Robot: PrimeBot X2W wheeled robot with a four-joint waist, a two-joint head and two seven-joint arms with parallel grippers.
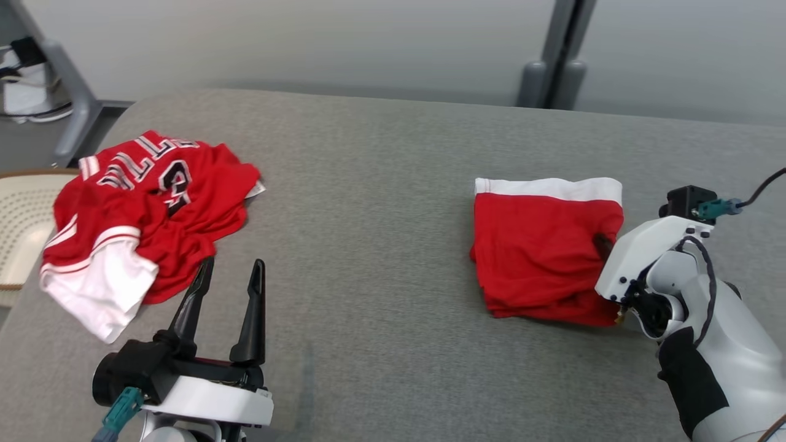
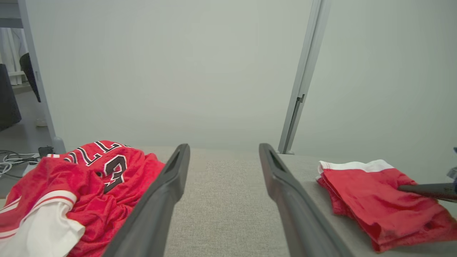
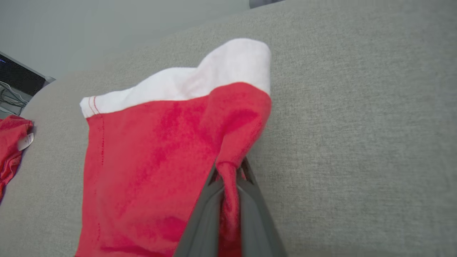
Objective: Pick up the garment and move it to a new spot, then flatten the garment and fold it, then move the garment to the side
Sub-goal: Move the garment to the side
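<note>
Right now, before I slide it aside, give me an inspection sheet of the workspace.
Surface: grey fabric tabletop.
Job's things: folded red garment, white band, at right.
Clutter: crumpled red jersey at left.
Hands: left hand open, empty, near the jersey; right hand shut on the folded red garment's edge.
Cables: black cable at right wrist; loose wires on floor.
Surroundings: pale wall, grey post, perforated cream object beside table.
</note>
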